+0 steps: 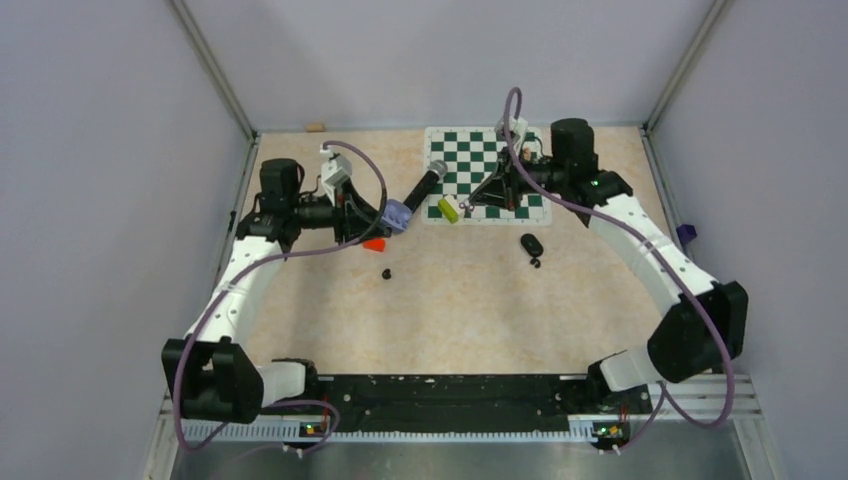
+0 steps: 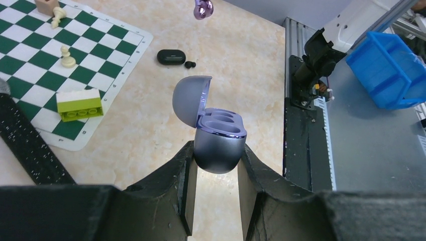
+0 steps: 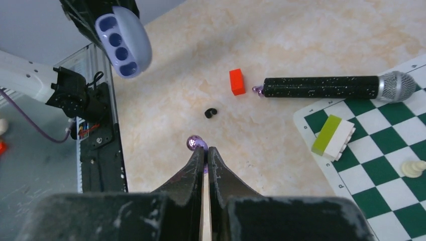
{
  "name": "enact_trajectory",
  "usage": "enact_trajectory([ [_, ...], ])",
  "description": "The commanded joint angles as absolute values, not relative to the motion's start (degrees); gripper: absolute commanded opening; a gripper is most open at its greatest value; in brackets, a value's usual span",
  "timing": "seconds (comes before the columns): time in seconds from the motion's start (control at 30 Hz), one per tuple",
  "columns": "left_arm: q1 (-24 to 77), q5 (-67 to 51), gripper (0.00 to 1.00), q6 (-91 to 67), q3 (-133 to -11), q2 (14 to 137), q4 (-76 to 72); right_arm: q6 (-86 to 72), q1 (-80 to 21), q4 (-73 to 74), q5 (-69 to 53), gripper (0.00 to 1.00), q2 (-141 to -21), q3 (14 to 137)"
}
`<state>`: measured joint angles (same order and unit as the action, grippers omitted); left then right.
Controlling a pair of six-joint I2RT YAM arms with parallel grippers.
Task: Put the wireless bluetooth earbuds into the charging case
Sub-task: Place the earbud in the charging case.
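My left gripper [image 2: 217,151] [image 1: 386,220] is shut on the lower half of a pale purple charging case [image 2: 220,145], held above the table with its lid open and both wells empty. The case also shows in the right wrist view [image 3: 123,40]. My right gripper [image 3: 206,149] [image 1: 467,206] is shut on a small glossy purple earbud [image 3: 195,143], which hangs at the top of the left wrist view [image 2: 203,8]. One black earbud [image 1: 386,273] [image 3: 211,112] lies on the table. Another black earbud [image 1: 535,262] [image 2: 189,64] lies beside a shut black case [image 1: 532,243].
A red block [image 3: 236,81] and a black microphone [image 3: 321,87] lie under the left gripper; a small purple piece [image 3: 257,90] touches the microphone's tail. A green-and-white brick [image 3: 332,136] and chess pieces [image 2: 67,56] sit on the chessboard [image 1: 480,160]. A blue bin [image 2: 389,68] stands beyond the table's edge.
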<state>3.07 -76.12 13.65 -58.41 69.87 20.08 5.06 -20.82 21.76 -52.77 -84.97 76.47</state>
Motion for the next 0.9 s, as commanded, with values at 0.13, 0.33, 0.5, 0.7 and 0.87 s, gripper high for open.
enact_trajectory([
  [0.13,12.1,-72.6,0.00,4.5,-62.5,75.5,11.1,-8.2,-20.6,-4.5,-47.4,0.00,-68.4,65.1],
  [0.33,17.7,-73.2,0.00,-6.0,-61.2,79.3,-1.2,-11.3,-20.7,-13.8,-46.2,0.00,-60.3,57.1],
  [0.5,19.1,-73.9,0.00,-5.2,-64.0,81.8,-1.8,-15.2,-20.7,-17.2,-49.2,0.00,-58.8,53.9],
  [0.7,20.6,-74.9,0.00,-14.3,-59.9,82.5,-15.6,-17.7,-20.7,-23.5,-51.6,0.00,-58.6,49.3],
  [0.87,21.2,-74.1,0.00,-23.3,-54.6,80.9,-29.1,-19.1,-20.7,-27.8,-52.5,0.00,-58.4,46.9],
])
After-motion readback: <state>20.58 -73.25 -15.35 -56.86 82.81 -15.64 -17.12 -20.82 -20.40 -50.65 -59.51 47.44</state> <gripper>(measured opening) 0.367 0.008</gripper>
